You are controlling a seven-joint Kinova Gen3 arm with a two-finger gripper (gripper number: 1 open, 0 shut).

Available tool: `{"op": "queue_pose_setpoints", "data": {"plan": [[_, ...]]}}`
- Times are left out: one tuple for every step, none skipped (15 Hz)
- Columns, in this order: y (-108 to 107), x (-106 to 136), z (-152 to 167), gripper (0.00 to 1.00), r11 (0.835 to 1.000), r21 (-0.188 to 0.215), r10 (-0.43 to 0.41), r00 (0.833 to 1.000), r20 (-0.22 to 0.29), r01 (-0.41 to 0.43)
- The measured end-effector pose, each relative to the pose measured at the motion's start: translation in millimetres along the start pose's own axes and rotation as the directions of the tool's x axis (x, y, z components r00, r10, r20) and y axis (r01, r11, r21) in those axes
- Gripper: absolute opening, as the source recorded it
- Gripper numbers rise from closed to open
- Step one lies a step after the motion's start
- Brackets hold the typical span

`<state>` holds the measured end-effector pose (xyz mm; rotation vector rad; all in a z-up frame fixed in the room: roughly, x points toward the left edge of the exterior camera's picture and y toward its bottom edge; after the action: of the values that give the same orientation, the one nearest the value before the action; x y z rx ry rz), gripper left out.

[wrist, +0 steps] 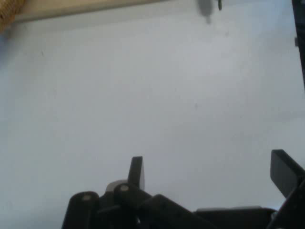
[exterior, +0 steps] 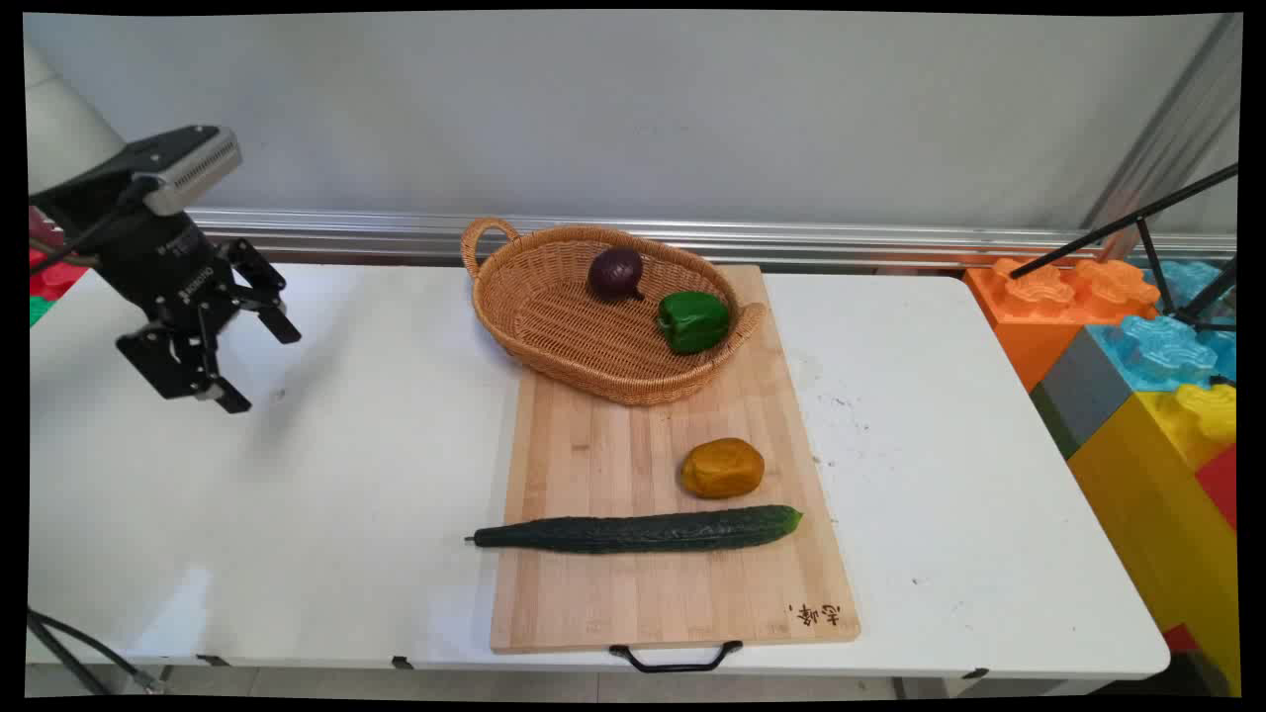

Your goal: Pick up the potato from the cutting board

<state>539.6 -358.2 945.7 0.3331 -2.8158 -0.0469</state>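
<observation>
Nearest me, the white table (exterior: 297,514) carries a wooden cutting board (exterior: 663,593). At the board's far end sits a wicker basket (exterior: 554,326) holding a green pepper (exterior: 693,320) and a purple onion (exterior: 615,273). Across the board lies a cucumber (exterior: 638,529), an orange lump (exterior: 722,468) just behind it. Well left, the pincer (exterior: 265,368) hangs open and empty above bare table.
</observation>
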Motion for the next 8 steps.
{"op": "queue_pose_setpoints", "data": {"plan": [[1, 4, 4, 1.0, 1.0, -0.002, -0.001, 1.0, -0.014, 0.001], [2, 8, 7, 1.0, 1.0, -0.003, -0.002, 1.0, -0.024, 0.002], [3, 16, 12, 1.0, 1.0, -0.006, -0.003, 0.999, -0.041, 0.003], [4, 26, 18, 1.0, 1.0, -0.007, -0.007, 0.998, -0.061, 0.006], [6, 39, 26, 1.0, 1.0, -0.006, -0.009, 0.997, -0.083, 0.009], [6, 49, 31, 1.0, 1.0, -0.005, -0.01, 0.995, -0.096, 0.01], [7, 56, 35, 1.0, 1.0, -0.002, -0.01, 0.994, -0.107, 0.01], [7, 68, 42, 1.0, 1.0, 0.002, -0.009, 0.993, -0.121, 0.01]]}}
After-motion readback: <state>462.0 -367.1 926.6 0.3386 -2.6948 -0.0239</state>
